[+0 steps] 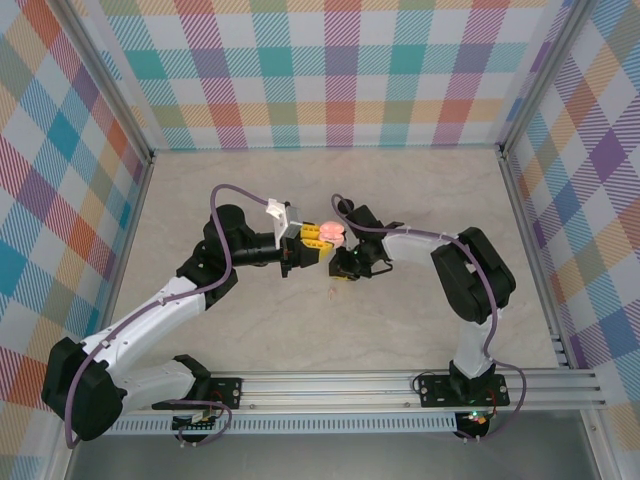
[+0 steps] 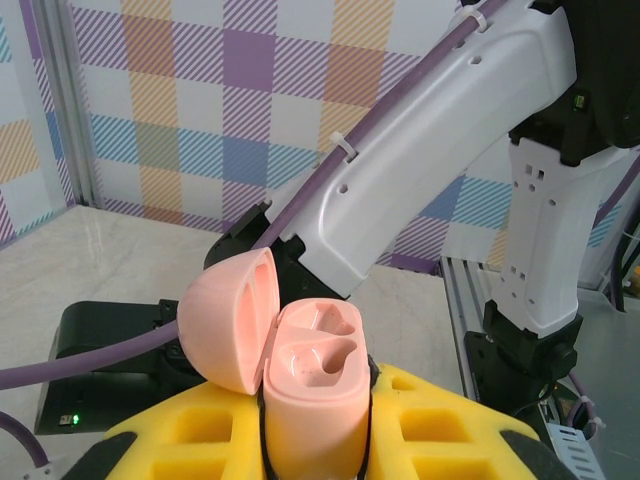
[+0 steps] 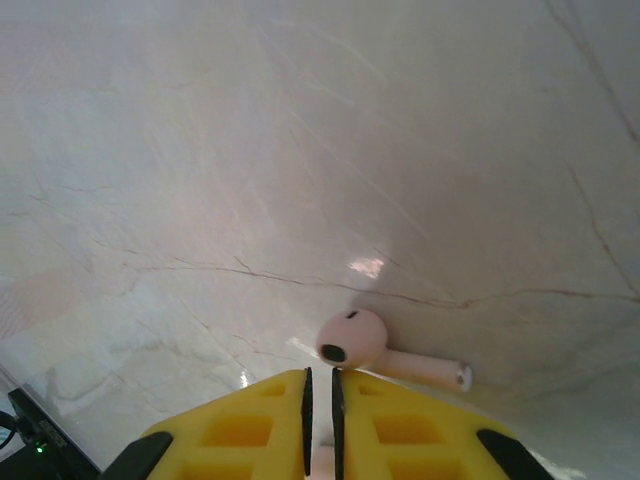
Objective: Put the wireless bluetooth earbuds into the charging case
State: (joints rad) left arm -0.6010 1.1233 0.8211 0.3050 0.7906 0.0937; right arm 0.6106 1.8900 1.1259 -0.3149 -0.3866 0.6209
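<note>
The charging case [image 2: 312,400] is a salmon-pink clamshell standing upright between my left gripper's [image 2: 315,440] yellow fingers [image 2: 190,430], which are shut on it. Its lid [image 2: 228,320] hangs open to the left and both sockets are empty. In the top view the case [image 1: 331,233] is held at mid-table, facing my right gripper [image 1: 345,268]. One earbud [image 3: 352,338], pink rather than black, lies on the table just past my right gripper's [image 3: 320,378] tips; it is also the small speck [image 1: 333,292] on the table. The right jaws stand almost closed, with a pink piece deep between them.
The right arm's white link [image 2: 430,130] crosses close behind the case in the left wrist view. The marbled beige tabletop [image 1: 420,200] is walled by checkered panels [image 1: 330,70]. An aluminium rail [image 1: 400,385] runs along the near edge.
</note>
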